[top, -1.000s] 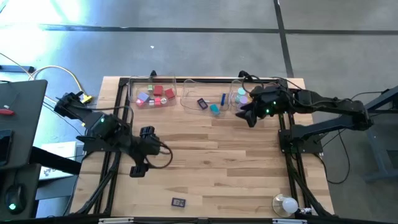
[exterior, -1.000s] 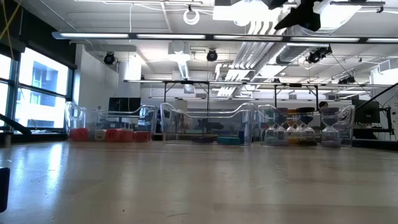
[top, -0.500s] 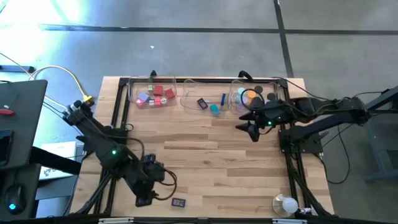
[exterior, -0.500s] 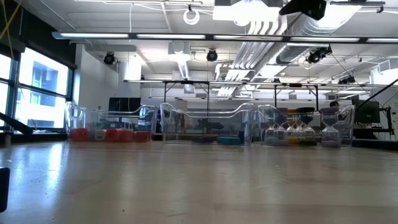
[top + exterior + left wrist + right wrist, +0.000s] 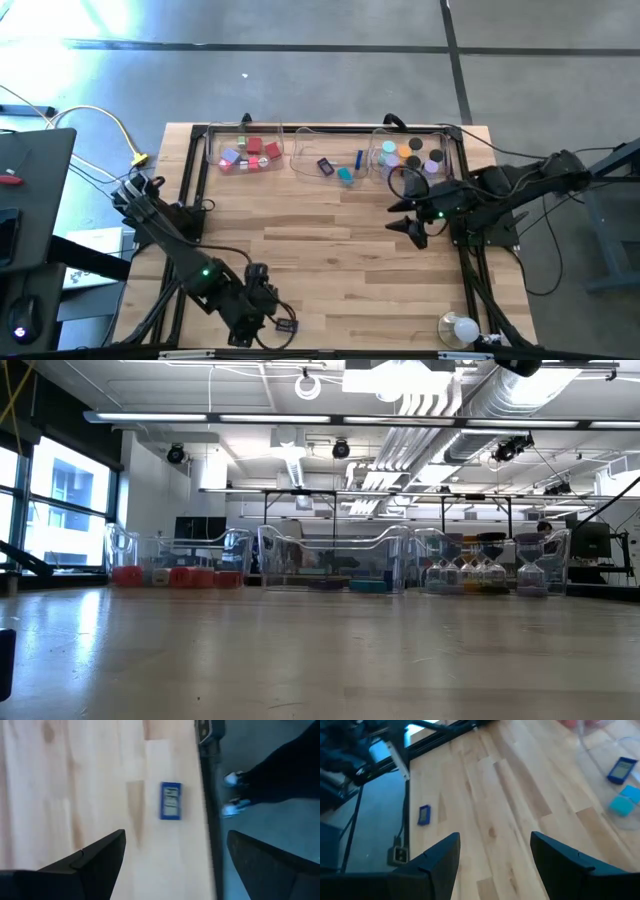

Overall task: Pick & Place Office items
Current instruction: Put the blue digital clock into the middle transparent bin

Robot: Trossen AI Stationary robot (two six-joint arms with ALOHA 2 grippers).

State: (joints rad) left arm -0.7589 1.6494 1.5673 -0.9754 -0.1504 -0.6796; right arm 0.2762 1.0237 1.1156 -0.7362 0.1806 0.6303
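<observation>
Hanging over the lower middle of the high view, the left gripper [image 5: 268,318] is seen just beside a small blue clip [image 5: 288,325] that lies flat on the worktop [image 5: 330,250] near its front edge. In the left wrist view the same clip [image 5: 170,800] is seen lying between and beyond the two spread fingers [image 5: 95,857], untouched, so that gripper is released and nothing is grasped. A person's dark legs and shoes [image 5: 232,795] are seen past the worktop edge in that view.

The right gripper [image 5: 413,230] is held above the bare wood at centre right of the high view, below the trays; its fingers [image 5: 437,857] are seen apart in the right wrist view with nothing between them.

Three clear trays are lined along the top edge of the worktop. Red, pink and lavender blocks [image 5: 250,153] are held in the left tray [image 5: 212,150]. A dark clip, a blue stick [image 5: 359,158] and a teal piece are held in the middle tray. Round caps [image 5: 415,155] in orange, black, teal and lilac are held in the right tray. A white bulb [image 5: 462,328] is seen at the lower right corner.
</observation>
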